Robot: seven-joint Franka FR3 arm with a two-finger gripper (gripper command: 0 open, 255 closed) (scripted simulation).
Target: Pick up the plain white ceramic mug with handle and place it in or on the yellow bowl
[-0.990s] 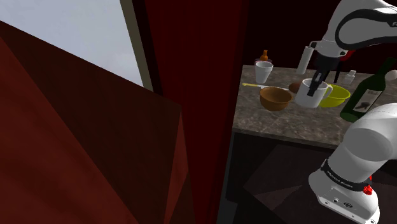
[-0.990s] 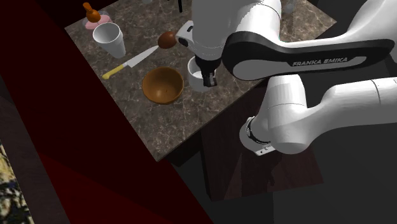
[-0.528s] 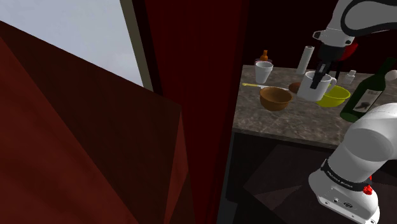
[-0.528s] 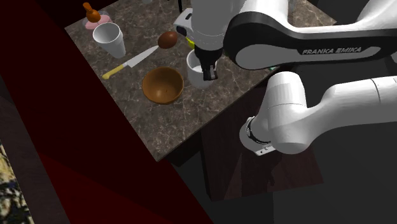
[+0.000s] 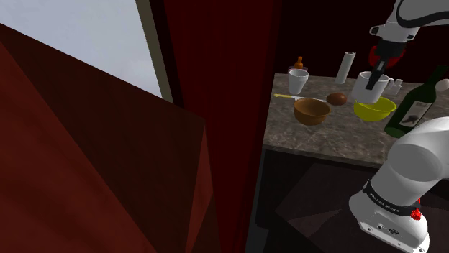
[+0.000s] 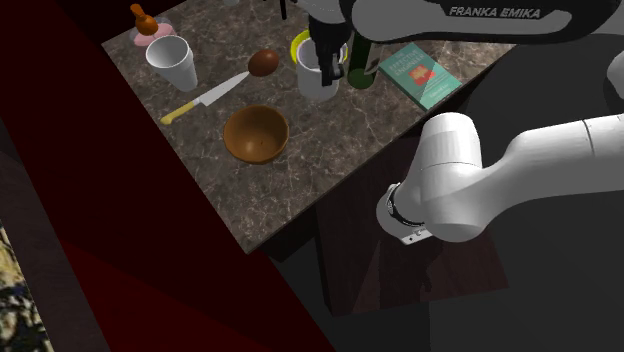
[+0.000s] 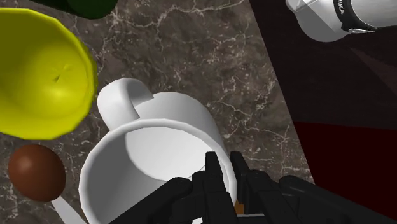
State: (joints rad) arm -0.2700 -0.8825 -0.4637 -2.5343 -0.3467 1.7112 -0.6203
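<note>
At 2 o'clock in the shoulder view, up off the marble counter (image 5: 316, 136): white mug (image 5: 368, 86), hung from the black gripper (image 5: 375, 74), at 12 o'clock of the yellow bowl (image 5: 375, 110), overlapping its far rim. Fingers pinching the mug wall, one inside, one outside. Plain in the wrist view: gripper (image 7: 224, 170) on the mug (image 7: 149, 153), on the side away from the handle.

Given by the wrist view, not readable from the shoulder view: yellow bowl (image 7: 38, 76) off to the mug's handle side, not beneath it. Round brown thing (image 7: 36, 172) just beside both. Green bottle (image 7: 83, 5) just past the bowl.

Given by the second exterior view: mug (image 6: 316, 80) at 1 o'clock of the brown bowl (image 6: 256, 133), covering most of the yellow bowl (image 6: 299, 45), rim sliver at 11 o'clock of the mug. Teal book (image 6: 420, 75) flat at 3 o'clock of the mug. Knife (image 6: 205, 98), yellow handle, at 10 o'clock of the brown bowl; white cup (image 6: 170, 62) beyond it, same direction. Small brown flask (image 6: 145, 18) on a pink dish (image 6: 152, 40) at 11 o'clock of the cup. White arm (image 6: 480, 15) across 1 o'clock, hiding the counter's far edge.

Given by the shoulder view: white roll (image 5: 346, 67) upright at 10 o'clock of the mug. Green bottle (image 5: 411, 108) at 3 o'clock of the yellow bowl, near, apart, taller than the bowl. Dark red panel (image 5: 93, 165) over the 9 o'clock half, window (image 5: 79, 36) at 10 o'clock.
</note>
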